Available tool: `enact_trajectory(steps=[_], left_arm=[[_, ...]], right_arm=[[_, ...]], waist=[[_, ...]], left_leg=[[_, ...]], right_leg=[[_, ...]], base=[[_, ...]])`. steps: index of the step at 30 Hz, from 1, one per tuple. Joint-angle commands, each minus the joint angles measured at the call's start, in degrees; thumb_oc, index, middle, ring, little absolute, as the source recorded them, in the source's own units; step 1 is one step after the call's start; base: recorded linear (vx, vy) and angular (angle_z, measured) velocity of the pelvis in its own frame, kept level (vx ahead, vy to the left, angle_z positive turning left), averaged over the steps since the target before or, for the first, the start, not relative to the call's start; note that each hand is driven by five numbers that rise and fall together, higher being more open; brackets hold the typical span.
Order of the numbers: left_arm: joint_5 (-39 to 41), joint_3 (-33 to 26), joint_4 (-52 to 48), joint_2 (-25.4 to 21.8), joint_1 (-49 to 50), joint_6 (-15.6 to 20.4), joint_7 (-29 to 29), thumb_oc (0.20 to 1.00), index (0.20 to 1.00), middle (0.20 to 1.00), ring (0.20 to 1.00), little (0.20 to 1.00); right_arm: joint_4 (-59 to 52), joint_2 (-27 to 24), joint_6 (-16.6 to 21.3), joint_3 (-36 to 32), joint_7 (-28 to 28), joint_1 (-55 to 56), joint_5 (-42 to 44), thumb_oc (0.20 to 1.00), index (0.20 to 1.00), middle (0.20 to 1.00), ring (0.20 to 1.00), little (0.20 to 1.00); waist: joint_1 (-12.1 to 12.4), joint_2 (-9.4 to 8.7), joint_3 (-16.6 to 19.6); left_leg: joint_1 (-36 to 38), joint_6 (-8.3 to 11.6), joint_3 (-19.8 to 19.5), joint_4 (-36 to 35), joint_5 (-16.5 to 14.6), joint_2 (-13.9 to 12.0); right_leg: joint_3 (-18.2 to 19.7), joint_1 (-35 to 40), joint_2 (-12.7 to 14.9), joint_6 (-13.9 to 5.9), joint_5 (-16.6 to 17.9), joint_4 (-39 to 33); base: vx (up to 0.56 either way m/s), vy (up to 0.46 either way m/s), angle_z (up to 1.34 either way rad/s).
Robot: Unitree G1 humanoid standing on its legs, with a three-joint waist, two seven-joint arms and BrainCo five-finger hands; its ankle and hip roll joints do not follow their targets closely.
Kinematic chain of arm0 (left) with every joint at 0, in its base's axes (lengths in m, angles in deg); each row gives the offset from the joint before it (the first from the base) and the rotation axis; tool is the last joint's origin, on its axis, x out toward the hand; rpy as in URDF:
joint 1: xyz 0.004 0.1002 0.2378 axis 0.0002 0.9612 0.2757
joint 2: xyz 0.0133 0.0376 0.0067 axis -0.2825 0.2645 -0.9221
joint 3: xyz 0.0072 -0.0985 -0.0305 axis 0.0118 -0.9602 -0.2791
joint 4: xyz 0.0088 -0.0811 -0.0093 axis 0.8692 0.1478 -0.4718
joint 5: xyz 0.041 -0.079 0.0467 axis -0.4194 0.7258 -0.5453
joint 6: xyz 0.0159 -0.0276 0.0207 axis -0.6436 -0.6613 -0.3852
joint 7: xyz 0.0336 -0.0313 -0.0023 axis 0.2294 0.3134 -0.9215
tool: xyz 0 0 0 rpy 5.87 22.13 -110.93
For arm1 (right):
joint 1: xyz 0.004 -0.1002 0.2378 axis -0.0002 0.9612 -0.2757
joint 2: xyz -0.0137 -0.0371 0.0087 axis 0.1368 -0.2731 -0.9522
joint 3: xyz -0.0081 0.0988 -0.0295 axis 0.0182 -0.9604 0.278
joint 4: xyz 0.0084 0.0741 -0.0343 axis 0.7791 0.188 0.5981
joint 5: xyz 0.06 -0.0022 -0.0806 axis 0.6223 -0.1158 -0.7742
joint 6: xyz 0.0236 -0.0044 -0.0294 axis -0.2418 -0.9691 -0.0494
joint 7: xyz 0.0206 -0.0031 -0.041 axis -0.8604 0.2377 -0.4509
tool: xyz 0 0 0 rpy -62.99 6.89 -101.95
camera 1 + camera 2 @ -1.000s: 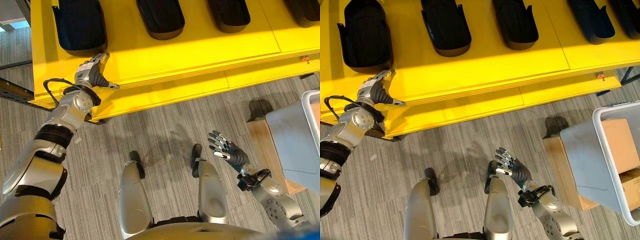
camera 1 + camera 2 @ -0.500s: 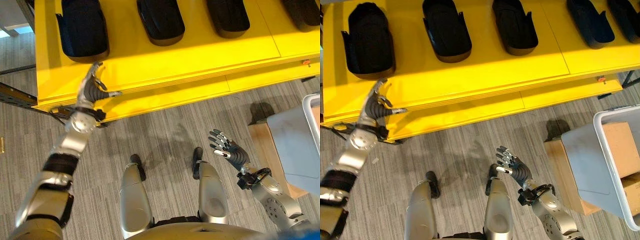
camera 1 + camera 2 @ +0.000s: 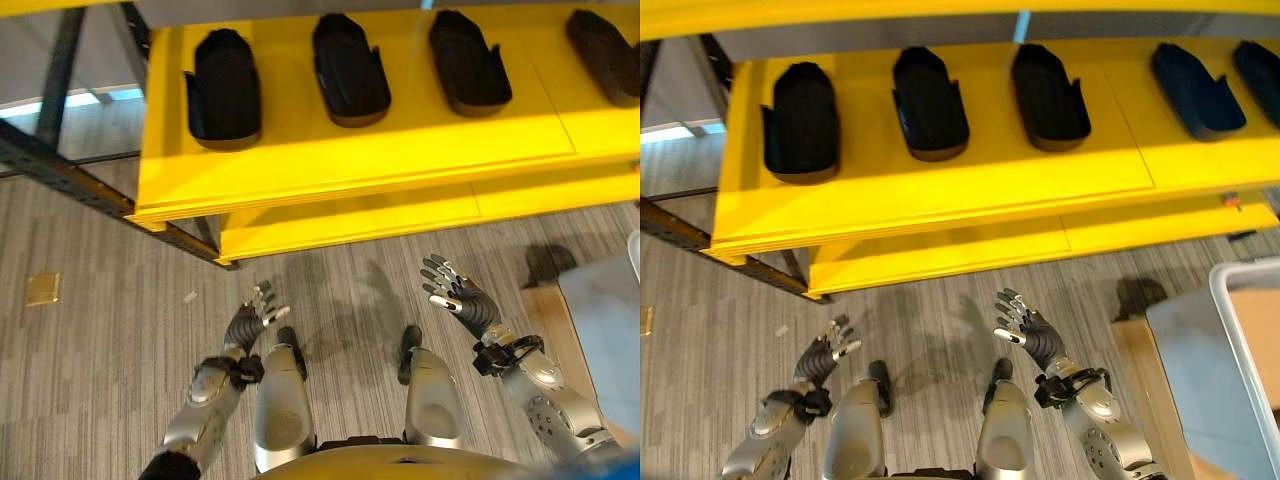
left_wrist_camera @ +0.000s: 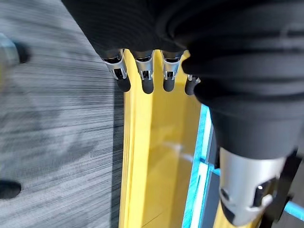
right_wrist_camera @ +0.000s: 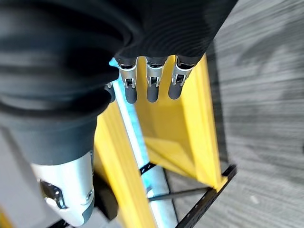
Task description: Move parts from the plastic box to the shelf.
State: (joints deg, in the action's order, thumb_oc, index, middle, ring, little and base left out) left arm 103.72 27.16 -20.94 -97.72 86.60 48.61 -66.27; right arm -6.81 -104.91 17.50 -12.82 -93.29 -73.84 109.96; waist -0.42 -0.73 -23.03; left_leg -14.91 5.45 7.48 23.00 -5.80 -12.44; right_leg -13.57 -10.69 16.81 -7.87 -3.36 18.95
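Both the left hand (image 3: 250, 322) and right hand (image 3: 458, 300) are released and empty; the next part calls for turning toward the plastic box (image 3: 1240, 350).

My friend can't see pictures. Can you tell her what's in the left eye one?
Four black moulded plastic parts sit in a row on a bright yellow shelf. Below, over grey striped carpet, the robot's left hand and right hand hang open, holding nothing.
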Motion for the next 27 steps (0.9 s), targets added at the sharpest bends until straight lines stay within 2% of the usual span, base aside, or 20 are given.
enact_trajectory(steps=[1,2,6,7,10,11,13,27], left_arm=[[6.7,-1.07,-4.82,-3.1,-0.82,1.83,2.87,1.0,1.0,1.0,1.0,1.0],[6.71,-1.09,-4.85,-3.12,-0.76,1.81,2.87,1.0,1.0,1.0,1.0,1.0],[8.76,-3.08,-8.89,-1.94,1.72,1.91,3.1,1.0,1.0,1.0,1.0,1.0],[8.76,-3.1,-8.93,-1.95,1.77,1.89,3.09,1.0,1.0,1.0,1.0,1.0],[5.95,-4.01,-10.43,-2.35,3.39,1.88,3.82,1.0,1.0,1.0,1.0,1.0],[5.94,-4.01,-10.46,-2.35,3.43,1.87,3.81,1.0,1.0,1.0,1.0,1.0],[0.54,-3.11,-9.93,-2.44,3.9,1.78,3.52,1.0,1.0,1.0,1.0,1.0],[1.04,-2.43,-8.6,0.32,3.72,0.74,3.23,1.0,1.0,1.0,1.0,1.0]], right_arm=[[-2.94,1.54,3.35,-0.77,0.93,0.49,-1.48,1.0,1.0,1.0,1.0,1.0],[-2.94,1.54,3.35,-0.75,0.93,0.51,-1.48,1.0,1.0,1.0,1.0,1.0],[-0.84,3.34,2.88,-0.44,1.59,0.6,-1.61,1.0,1.0,1.0,1.0,1.0],[-0.83,3.34,2.88,-0.42,1.59,0.62,-1.61,1.0,1.0,1.0,1.0,1.0],[-0.07,3.82,2.3,-1.25,1.1,1.61,-2.29,1.0,1.0,1.0,1.0,1.0],[-0.08,3.81,2.29,-1.24,1.1,1.64,-2.3,1.0,1.0,1.0,1.0,1.0],[0.88,4.64,1.73,-1.14,1.42,1.75,-2.72,1.0,1.0,1.0,1.0,1.0],[2.82,7.2,0.83,1.18,1.95,-0.07,-2.08,1.0,1.0,1.0,1.0,1.0]], waist=[[-0.37,-1.2,6.29],[-0.39,-1.21,6.29],[0.24,-0.81,10.65],[0.24,-0.82,10.62],[0.31,-0.58,14.31],[0.32,-0.58,14.31],[0.19,-0.26,16.91],[-0.47,-0.43,20.78]], left_leg=[[1.33,1.14,-4.25,-5.36,4.27,-1.35],[1.42,1.14,-4.24,-5.49,4.33,-1.34],[6.5,0.9,-3.62,-12.84,6.76,-1.3],[6.67,0.9,-3.58,-13.02,6.84,-1.29],[9.95,0.79,-2.78,-17.75,8.12,-1.43],[10.06,0.8,-2.76,-17.87,8.17,-1.43],[12.5,0.82,-2.04,-21.51,9.27,-1.51],[15.83,0.74,0.24,-24.03,9.58,-1.54]], right_leg=[[3.1,4.09,1.19,-3.46,0.02,-4.02],[3.07,4.18,1.18,-3.46,0.05,-4.11],[1.35,8.42,0.48,-3.61,1.14,-9.24],[1.34,8.54,0.47,-3.61,1.18,-9.35],[0.55,11.11,0.03,-3.79,2.08,-13.22],[0.54,11.2,0.02,-3.79,2.12,-13.31],[-0.21,12.67,-0.15,-3.88,2.25,-14.6],[0.81,14.5,-0.52,-3.93,2.99,-17.05]], base=[[0.02,-0.039,0.24],[0.02,-0.067,0.14],[0.04,-0.058,0.04],[0.03,-0.03,-0.04],[0.05,-0.034,-0.02],[0.05,-0.034,-0.06],[0.02,-0.016,-0.05],[0.0,-0.004,-0.05]])
